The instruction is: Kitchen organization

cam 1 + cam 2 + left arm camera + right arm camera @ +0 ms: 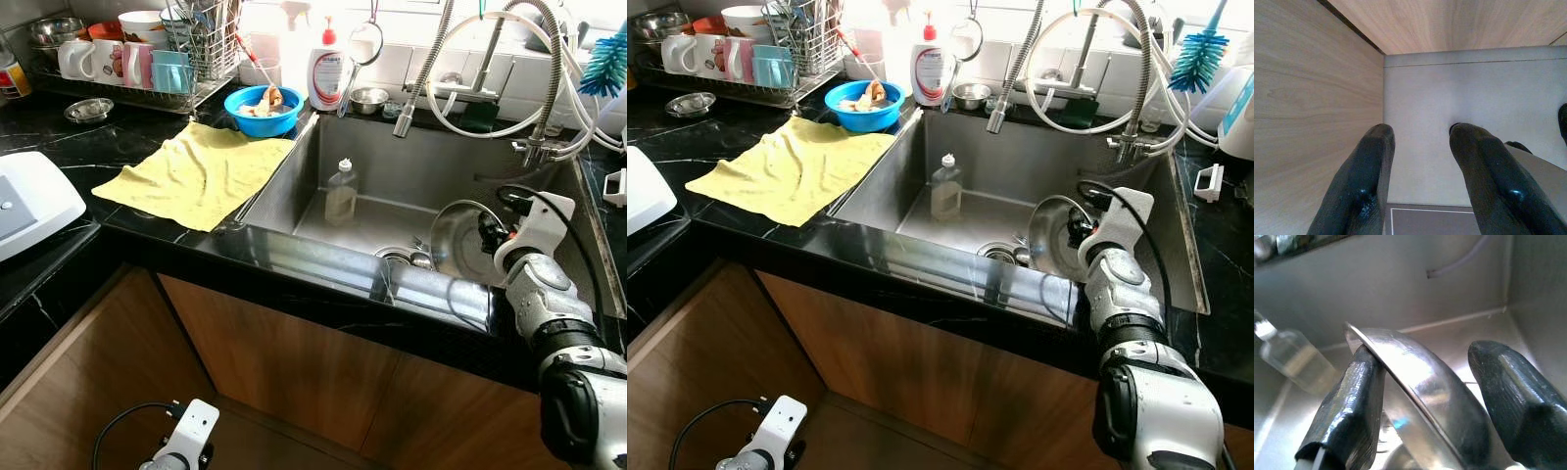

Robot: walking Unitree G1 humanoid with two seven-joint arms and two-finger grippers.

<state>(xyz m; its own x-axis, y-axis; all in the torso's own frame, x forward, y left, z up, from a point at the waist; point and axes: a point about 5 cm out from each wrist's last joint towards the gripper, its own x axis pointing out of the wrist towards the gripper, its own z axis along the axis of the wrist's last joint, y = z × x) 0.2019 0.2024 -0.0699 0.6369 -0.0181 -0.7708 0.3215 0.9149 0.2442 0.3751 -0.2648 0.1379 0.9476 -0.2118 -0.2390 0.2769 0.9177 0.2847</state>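
Reaching into the sink [323, 196], the right claw [1425, 396] straddled a steel bowl's [462, 240] rim, fingers apart, grip unsettled. A bottle [340, 192] stood beside it; the rack [118, 83] on the desk [59, 137] looked full. Hoses [480, 108] crowded overhead. The left claw [1420, 171] hung slack, parted.

One steel bowl [462, 241] and one clear bottle [341, 192] in the sink; one yellow cloth [196, 172], one blue bowl [262, 110], one soap bottle [326, 70], several mugs [74, 59] racked.
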